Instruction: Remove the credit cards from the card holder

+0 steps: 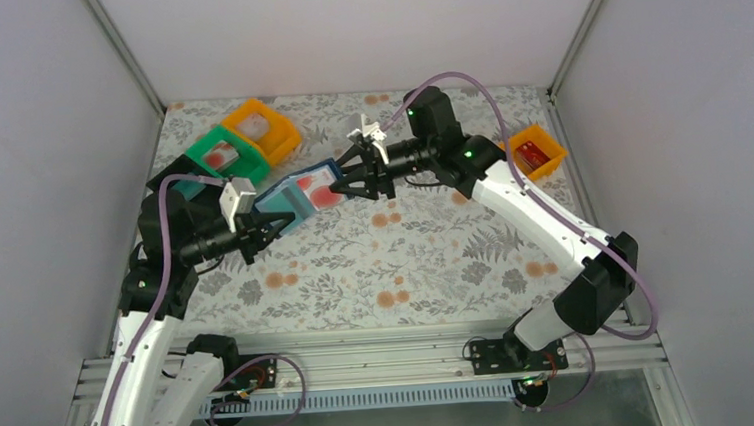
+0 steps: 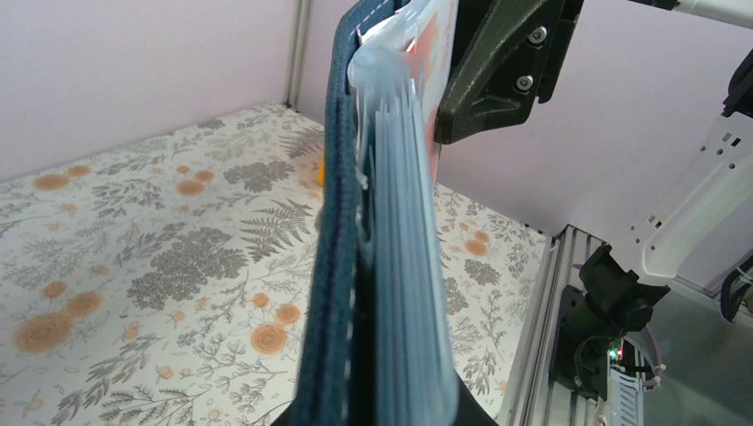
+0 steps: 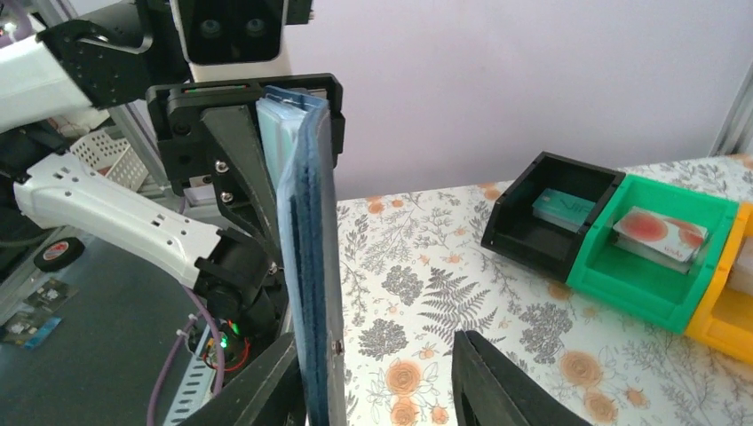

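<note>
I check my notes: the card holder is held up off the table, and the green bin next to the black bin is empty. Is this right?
Not quite. The green bin is not empty: a pale card with a reddish blotch lies in it, as the right wrist view shows. The rest stands: the card holder is off the table.
</note>
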Tool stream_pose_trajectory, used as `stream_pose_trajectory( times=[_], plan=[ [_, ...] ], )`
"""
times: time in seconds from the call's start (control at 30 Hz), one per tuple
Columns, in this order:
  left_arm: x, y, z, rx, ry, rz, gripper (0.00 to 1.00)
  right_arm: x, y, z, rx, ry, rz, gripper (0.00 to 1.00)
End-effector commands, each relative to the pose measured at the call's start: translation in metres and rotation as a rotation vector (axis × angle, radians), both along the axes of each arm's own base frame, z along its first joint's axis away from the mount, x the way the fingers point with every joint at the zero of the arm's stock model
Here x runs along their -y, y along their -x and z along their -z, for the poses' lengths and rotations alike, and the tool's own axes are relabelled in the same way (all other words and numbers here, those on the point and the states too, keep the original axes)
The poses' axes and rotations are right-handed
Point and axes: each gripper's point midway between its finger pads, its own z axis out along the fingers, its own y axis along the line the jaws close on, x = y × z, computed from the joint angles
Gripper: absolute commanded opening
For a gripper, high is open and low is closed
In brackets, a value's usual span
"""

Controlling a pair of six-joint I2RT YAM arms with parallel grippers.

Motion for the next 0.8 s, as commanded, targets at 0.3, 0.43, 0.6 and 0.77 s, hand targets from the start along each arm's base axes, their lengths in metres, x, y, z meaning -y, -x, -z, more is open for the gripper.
stream_pose_trajectory(
  times=[0.3, 0.43, 0.6, 0.77],
  plan=[
    [-0.015, -0.019, 0.003, 0.001, -0.03, -0.156, 0.2, 0.006, 0.013, -0.006, -0.027, -0.018, -0.044, 0.04],
    [-0.049, -0.052, 0.011, -0.014, -0.086, -0.432, 0.62, 0.008, -0.011, -0.005, -0.094, -0.006, 0.083, 0.04],
    [-0.059, -0.056, 0.014, -0.007, -0.111, -0.49, 0.72, 0.018, -0.082, 0.023, -0.25, 0.106, 0.506, 0.04],
    [-0.051, -0.05, -0.004, 0.106, -0.139, -0.414, 0.73, 0.03, -0.12, 0.046, -0.29, 0.159, 0.82, 0.04]
  ],
)
